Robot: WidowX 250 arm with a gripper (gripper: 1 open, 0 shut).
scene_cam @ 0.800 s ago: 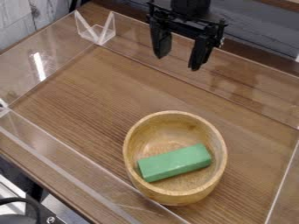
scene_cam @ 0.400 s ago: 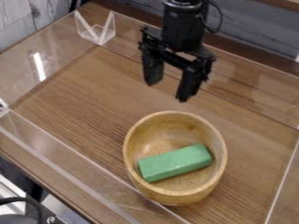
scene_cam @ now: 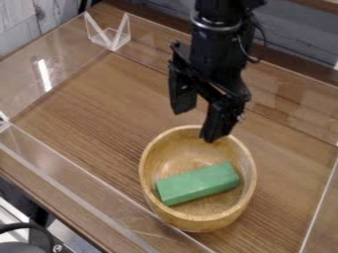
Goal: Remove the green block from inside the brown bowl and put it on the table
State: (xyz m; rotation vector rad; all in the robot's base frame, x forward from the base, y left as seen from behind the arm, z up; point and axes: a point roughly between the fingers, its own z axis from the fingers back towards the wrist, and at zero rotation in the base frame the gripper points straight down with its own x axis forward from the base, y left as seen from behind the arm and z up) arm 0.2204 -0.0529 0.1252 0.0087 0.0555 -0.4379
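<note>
A bright green block [scene_cam: 199, 185] lies flat inside the light-brown wooden bowl [scene_cam: 164, 154], toward the bowl's near side. The bowl sits on the wood-grain table [scene_cam: 93, 114] at the front right. My black gripper [scene_cam: 197, 117] hangs pointing down just above the bowl's far rim, its two fingers spread apart and open with nothing between them. One fingertip [scene_cam: 212, 128] overlaps the bowl's back edge in the picture. The block is untouched.
Clear acrylic walls [scene_cam: 59, 59] border the table on the left, front and right. A small clear acrylic stand [scene_cam: 107, 32] sits at the far left corner.
The gripper has come down and toward the camera, from the table's far edge to just above the bowl's back rim. It stayed open. Bowl and block have not moved.
</note>
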